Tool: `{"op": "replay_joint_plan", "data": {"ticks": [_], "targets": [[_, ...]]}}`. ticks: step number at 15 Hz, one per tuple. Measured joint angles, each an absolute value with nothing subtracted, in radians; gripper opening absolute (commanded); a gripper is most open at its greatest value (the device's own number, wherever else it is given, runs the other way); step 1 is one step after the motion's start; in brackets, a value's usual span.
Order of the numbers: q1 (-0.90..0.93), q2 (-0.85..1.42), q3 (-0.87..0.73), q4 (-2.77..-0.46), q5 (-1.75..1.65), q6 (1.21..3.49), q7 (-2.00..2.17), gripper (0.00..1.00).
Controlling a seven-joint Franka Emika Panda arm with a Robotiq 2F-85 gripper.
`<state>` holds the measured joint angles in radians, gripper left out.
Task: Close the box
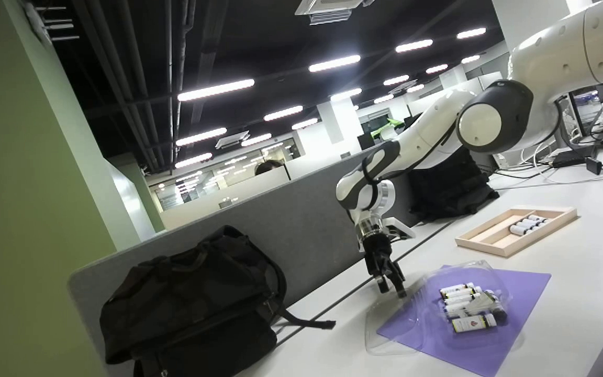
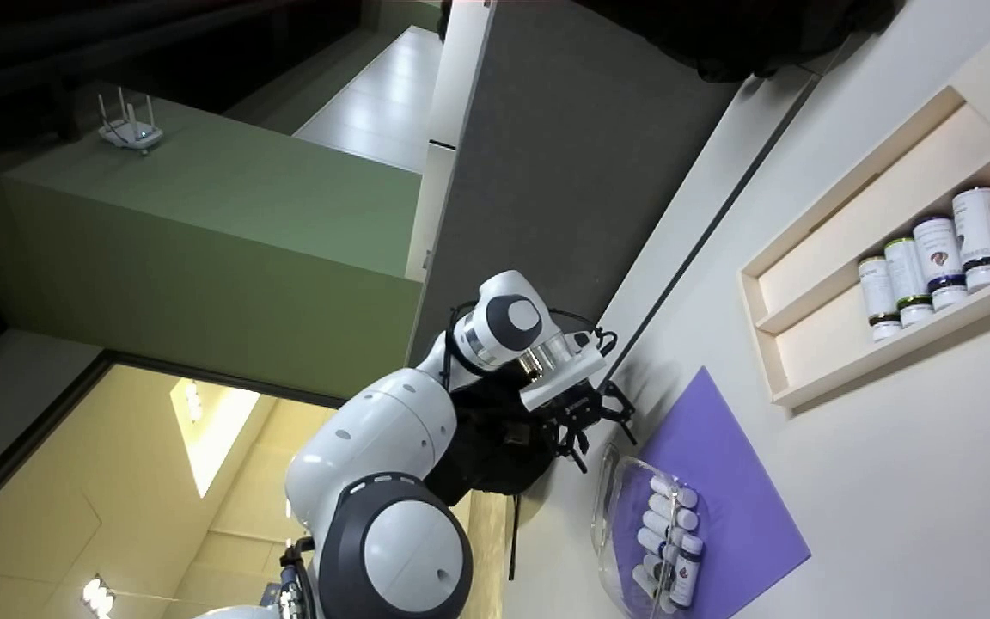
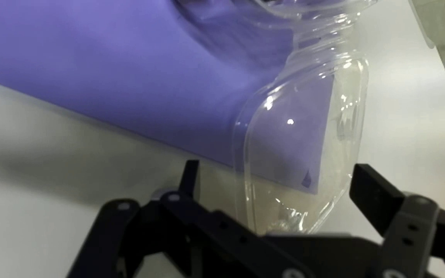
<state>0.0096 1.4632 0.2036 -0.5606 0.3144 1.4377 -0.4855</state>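
Observation:
The box is a clear plastic clamshell (image 1: pixel 434 335) standing open on a purple sheet, with several small white bottles (image 1: pixel 458 301) in its body. Its clear lid (image 1: pixel 393 330) is folded out flat, partly over the sheet and partly over the white table. The box also shows in an exterior view (image 2: pixel 620 537), and the lid fills the middle of the wrist view (image 3: pixel 288 131). My gripper (image 1: pixel 392 291) is open and empty beside the lid, pointing down just above the table. In the wrist view the fingers (image 3: pixel 276 172) appear on either side of the lid's end, apart from it.
A wooden tray (image 1: pixel 482 246) with several bottles lies on the table (image 1: pixel 584 262) beyond the purple sheet (image 1: pixel 526 285). A black backpack (image 1: pixel 191 303) and another black bag (image 1: pixel 453 188) stand against the grey partition (image 1: pixel 312 220) behind the arm.

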Motion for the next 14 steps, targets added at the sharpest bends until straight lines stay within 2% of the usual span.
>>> {"op": "replay_joint_plan", "data": {"ticks": [14], "targets": [[-0.037,1.465,0.288,-0.581,0.464,1.405,-0.386,1.00]]}}
